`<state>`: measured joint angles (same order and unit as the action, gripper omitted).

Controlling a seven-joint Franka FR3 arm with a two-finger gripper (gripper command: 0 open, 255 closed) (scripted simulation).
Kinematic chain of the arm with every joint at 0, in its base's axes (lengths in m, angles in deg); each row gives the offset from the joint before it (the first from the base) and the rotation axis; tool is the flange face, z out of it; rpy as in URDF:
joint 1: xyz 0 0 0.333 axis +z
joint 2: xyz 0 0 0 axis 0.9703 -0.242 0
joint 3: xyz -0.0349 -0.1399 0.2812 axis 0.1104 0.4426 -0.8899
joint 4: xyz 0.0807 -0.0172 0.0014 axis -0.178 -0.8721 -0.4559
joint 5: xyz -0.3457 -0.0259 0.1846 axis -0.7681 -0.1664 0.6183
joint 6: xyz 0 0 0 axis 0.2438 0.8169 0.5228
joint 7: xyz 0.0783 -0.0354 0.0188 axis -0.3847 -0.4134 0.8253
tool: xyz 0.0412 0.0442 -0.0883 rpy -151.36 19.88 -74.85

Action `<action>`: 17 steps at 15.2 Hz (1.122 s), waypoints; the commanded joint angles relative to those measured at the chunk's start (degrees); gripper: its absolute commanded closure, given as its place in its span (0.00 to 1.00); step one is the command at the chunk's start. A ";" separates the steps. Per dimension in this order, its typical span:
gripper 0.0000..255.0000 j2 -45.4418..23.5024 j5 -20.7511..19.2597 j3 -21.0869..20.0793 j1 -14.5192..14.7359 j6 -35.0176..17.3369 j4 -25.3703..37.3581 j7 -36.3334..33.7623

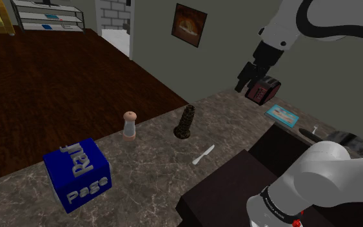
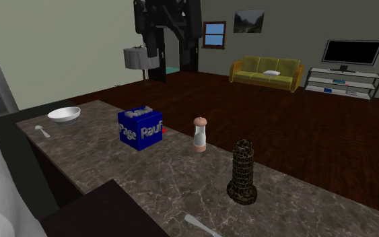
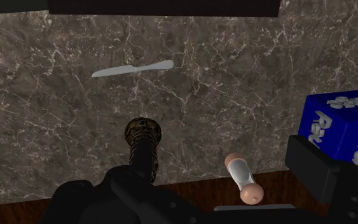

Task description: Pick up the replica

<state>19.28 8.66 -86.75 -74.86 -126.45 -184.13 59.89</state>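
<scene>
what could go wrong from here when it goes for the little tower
The tower is tall and narrow and stands not far from the counter's edge, so a bump from the open tool might tip it toward the floor. The shaker stands beside it along that edge; a sloppy approach could knock that over instead.

Blue box point(image 1: 78, 174) point(image 2: 141, 128) point(image 3: 343, 127): white lettering, "Rauf" on the upper face and "Page" on the face below it, as read in the shoulder view. Both words were legible again in the second exterior view. In the wrist view its letters showed only in part.
</scene>
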 commanded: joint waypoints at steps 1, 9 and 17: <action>0.00 0.00 0.00 0.00 0.00 0.00 0.00 0.00; 0.00 -13.07 -1.15 1.40 -0.77 -15.83 -2.80 1.84; 0.00 -29.71 -1.49 2.86 -1.29 -29.93 -0.25 3.64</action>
<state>-8.18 7.15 -84.02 -76.13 -154.56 -184.87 63.35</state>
